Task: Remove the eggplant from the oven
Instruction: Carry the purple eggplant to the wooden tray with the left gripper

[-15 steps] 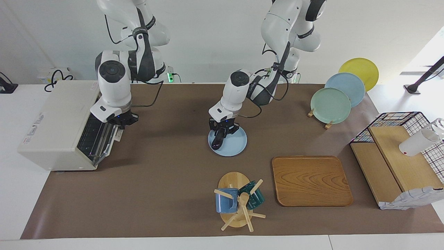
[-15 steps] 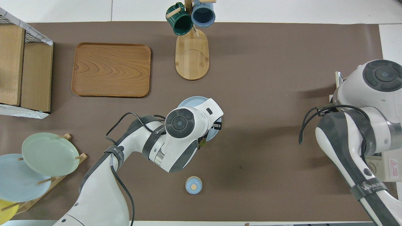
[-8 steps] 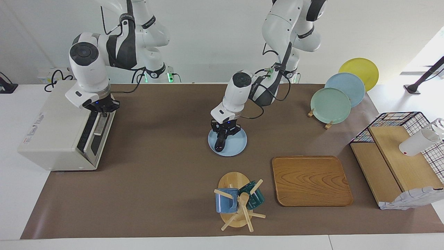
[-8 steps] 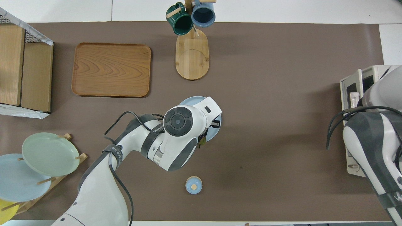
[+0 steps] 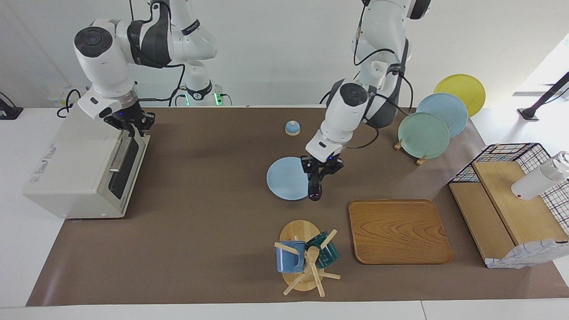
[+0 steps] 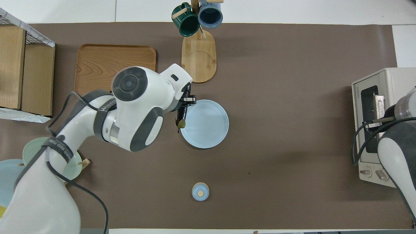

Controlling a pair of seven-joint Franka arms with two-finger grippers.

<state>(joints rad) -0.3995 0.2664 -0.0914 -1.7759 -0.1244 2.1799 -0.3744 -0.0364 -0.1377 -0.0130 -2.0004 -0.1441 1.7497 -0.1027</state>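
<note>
While gripped, eggplant (image 5: 314, 189) lies roughly level, stem (image 6: 181, 123) robotward

Open brown mat runs along the middle of the counter (image 5: 200, 231) between the oven (image 5: 75, 164) at the right arm's end and the blue plate (image 5: 286, 180). The oven's door is shut, with the right end effector (image 5: 133, 126) over its top edge. Near the counter's edge farthest from the robots, the mug rack (image 5: 304, 260) and wooden tray (image 5: 398, 231) block passage. The left end effector (image 5: 318, 178) holds the eggplant (image 5: 314, 189) over the plate's rim.
</note>
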